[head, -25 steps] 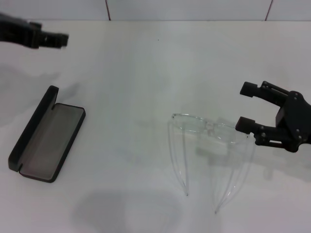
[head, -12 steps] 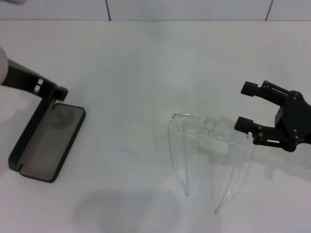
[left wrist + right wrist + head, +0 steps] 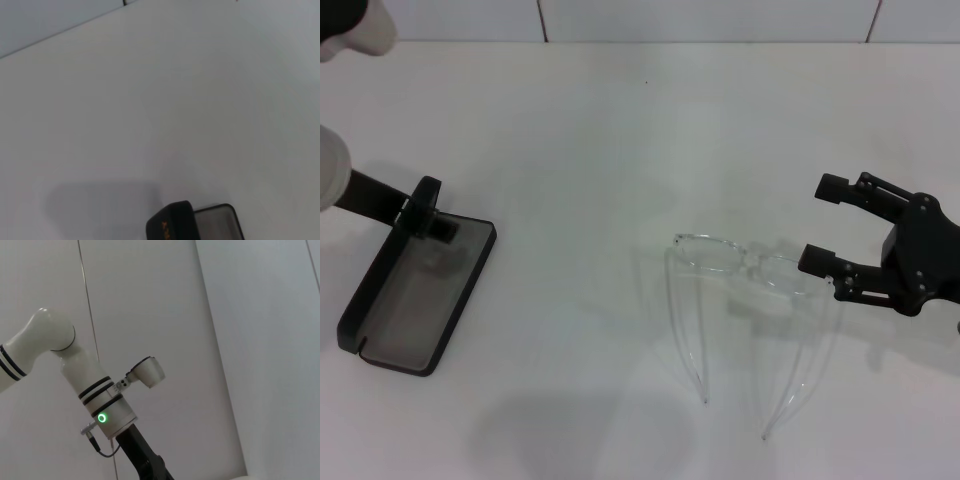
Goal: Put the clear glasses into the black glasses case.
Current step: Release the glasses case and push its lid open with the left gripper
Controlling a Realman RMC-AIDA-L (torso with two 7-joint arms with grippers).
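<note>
Head view shows your right gripper (image 3: 820, 224) spread wide, holding nothing, just right of the clear glasses (image 3: 748, 268), which lie on the white table (image 3: 620, 130) with temples pointing near. Lower it to the glasses first, then slide in level so one finger passes each side of the lens's right end, then close gently; thin plastic will likely skid or flex. Your left gripper (image 3: 430, 208) sits at the far end of the black glasses case (image 3: 415, 285), lying open at the left; its fingers' state I cannot tell.

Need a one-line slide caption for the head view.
Right gripper open beside clear glasses; left gripper at open black glasses case.
</note>
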